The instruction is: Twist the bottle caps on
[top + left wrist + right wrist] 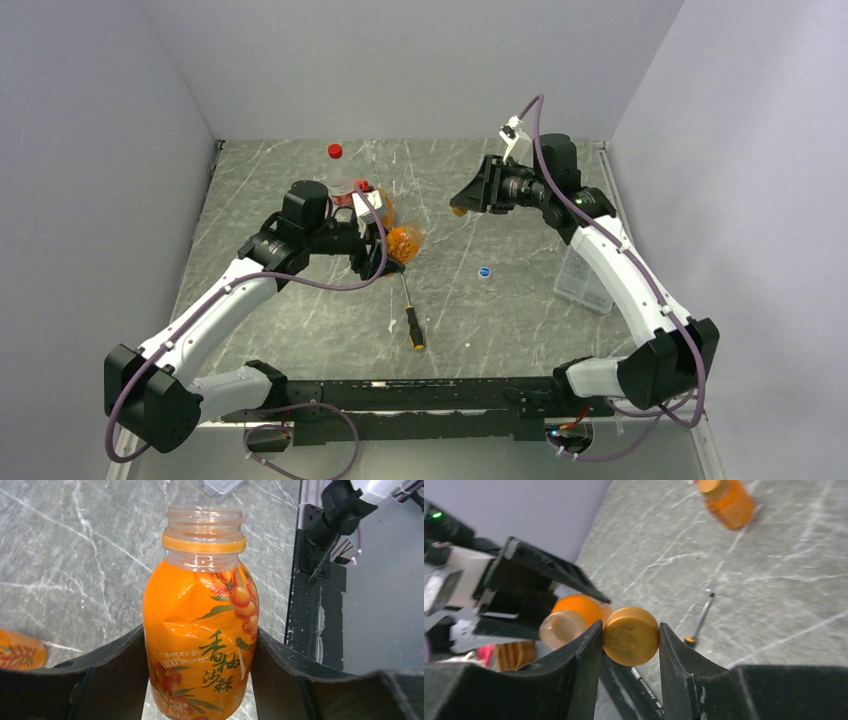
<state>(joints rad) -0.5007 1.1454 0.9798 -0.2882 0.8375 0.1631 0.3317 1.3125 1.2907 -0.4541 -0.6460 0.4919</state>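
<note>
My left gripper [378,250] [200,630] is shut on a squat orange bottle [404,242] [200,645] and holds it by the body. Its threaded neck [204,525] is open, with no cap on it. My right gripper [462,200] [630,626] is shut on an orange cap [630,636], a short way right of the bottle. The bottle's open mouth [559,627] shows just left of the cap. A second orange bottle [726,500] [20,650], capped, stands on the table. A red cap [334,151] sits at the back, and a blue cap [485,271] in the middle.
A screwdriver [410,315] [699,620] lies in front of the left gripper. A clear plastic box [583,280] stands at the right by the right arm. A clear bottle with a red label [355,195] lies behind the left gripper. Grey walls close in three sides.
</note>
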